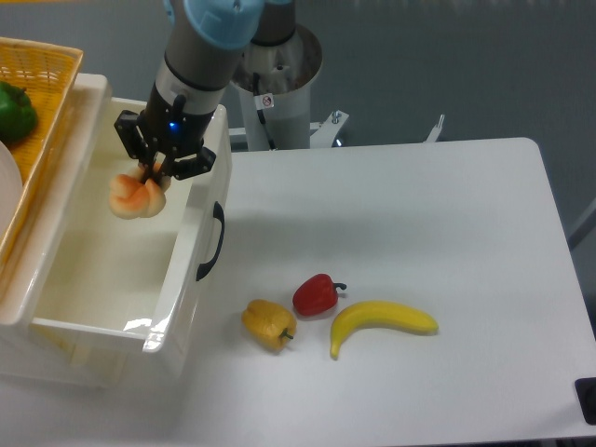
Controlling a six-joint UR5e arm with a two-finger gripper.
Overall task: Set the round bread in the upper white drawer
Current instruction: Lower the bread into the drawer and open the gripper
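Note:
The round bread (135,196) is a pale tan bun with an orange-pink tint. It hangs over the open upper white drawer (177,289), above the drawer's far part. My gripper (151,175) reaches down from above and is shut on the bread's top right edge. The drawer is cream-white and glossy, with deep walls and a black curved handle (213,242) on its front. Its inside looks bare below the bread.
A yellow woven basket (37,121) with a green pepper (14,110) sits above the drawer at the left. On the white table (419,214) lie a yellow-orange pepper (269,324), a red pepper (316,294) and a banana (377,323).

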